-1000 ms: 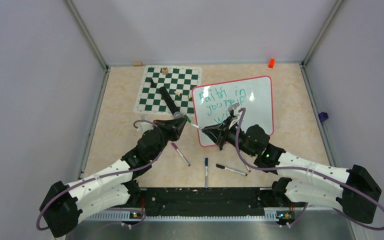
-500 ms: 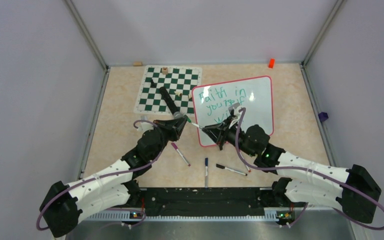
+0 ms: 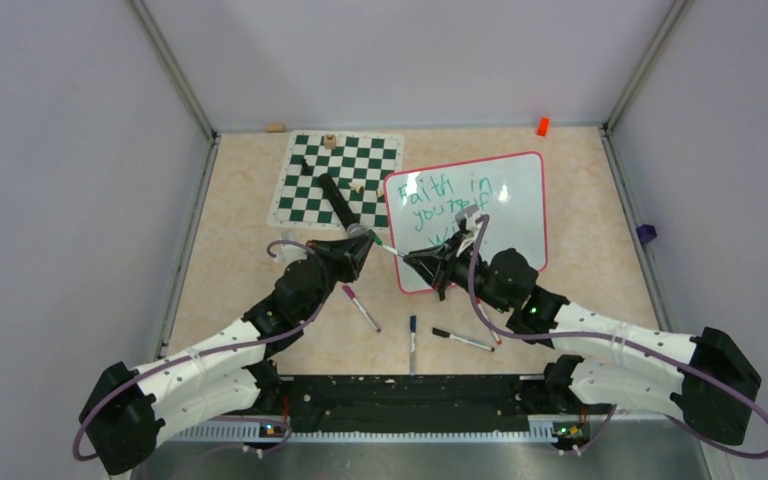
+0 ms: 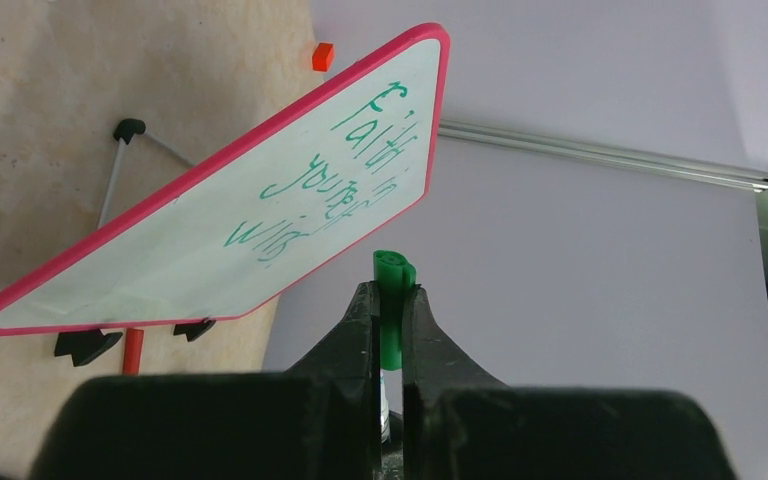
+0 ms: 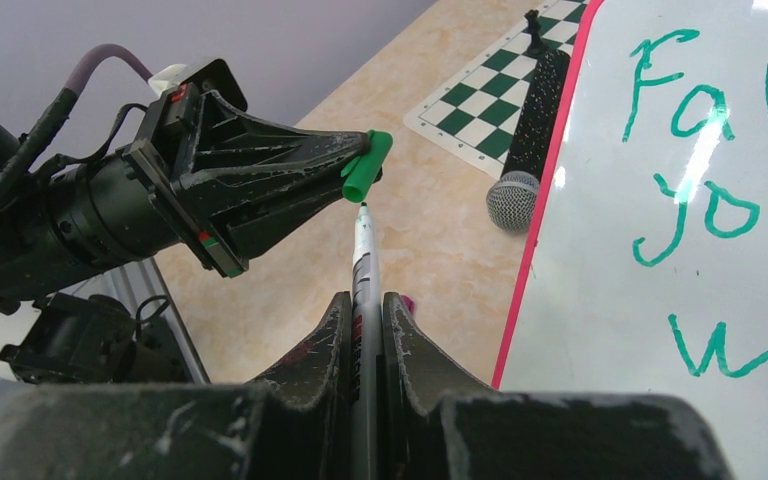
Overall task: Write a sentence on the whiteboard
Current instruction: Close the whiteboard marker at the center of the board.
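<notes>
Whiteboard (image 3: 515, 200) stands beyond my jaws; left gripper (image 4: 389, 296) clamps a green cap (image 5: 365, 165), right gripper (image 5: 365, 302) clamps the marker (image 5: 363, 255) pointing at it.

Whiteboard (image 4: 140, 270): "Faith in yourself wins."

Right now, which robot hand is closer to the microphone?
Left. The left gripper, holding a green cap, sits just beside the microphone's silver head. The right gripper, holding a marker, is farther right, over the whiteboard's near corner.
</notes>
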You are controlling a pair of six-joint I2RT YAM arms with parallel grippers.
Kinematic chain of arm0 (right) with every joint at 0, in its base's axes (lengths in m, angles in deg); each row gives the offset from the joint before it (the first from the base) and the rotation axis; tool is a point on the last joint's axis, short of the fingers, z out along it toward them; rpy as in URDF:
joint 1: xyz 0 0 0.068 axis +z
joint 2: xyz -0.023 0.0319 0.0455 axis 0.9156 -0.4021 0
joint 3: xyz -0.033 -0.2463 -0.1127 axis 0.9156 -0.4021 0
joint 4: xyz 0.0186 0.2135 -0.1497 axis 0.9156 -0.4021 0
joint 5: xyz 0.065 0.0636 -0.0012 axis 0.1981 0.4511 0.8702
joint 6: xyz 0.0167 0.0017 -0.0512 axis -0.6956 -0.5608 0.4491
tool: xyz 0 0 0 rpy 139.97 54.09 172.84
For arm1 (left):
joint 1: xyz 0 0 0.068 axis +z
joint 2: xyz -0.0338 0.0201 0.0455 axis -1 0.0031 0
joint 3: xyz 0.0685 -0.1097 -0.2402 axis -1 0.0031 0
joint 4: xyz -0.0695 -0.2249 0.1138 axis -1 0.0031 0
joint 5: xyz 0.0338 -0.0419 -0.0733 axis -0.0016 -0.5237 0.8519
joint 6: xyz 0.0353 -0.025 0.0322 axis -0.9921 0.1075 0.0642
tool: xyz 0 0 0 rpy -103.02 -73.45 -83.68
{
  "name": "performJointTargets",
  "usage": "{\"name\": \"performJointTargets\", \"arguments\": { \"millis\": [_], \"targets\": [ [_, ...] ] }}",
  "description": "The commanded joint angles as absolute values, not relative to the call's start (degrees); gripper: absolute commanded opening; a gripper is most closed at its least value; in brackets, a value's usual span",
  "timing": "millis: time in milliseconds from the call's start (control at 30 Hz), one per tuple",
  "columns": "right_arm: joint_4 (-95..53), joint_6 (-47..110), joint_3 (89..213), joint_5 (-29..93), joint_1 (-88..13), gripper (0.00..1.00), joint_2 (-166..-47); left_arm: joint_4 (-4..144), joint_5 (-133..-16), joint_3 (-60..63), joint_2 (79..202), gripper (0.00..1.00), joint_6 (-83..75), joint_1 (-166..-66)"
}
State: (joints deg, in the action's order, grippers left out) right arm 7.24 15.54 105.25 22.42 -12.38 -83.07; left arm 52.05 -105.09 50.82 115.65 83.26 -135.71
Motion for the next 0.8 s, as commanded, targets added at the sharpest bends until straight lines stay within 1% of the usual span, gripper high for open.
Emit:
{"name": "performJointTargets", "arguments": {
  "millis": [0, 767],
  "targets": [
    [9.94, 16.21, 107.54, 22.44, -11.70, 0.00, -82.13, 49.49, -106.13, 51.22, 115.66, 0.00, 83.51, -135.56],
    [9.91, 16.42, 108.09, 21.96, -11.70, 0.00, -82.26, 48.37, -105.95, 51.64, 117.59, 0.00, 84.16, -135.53]
  ]
}}
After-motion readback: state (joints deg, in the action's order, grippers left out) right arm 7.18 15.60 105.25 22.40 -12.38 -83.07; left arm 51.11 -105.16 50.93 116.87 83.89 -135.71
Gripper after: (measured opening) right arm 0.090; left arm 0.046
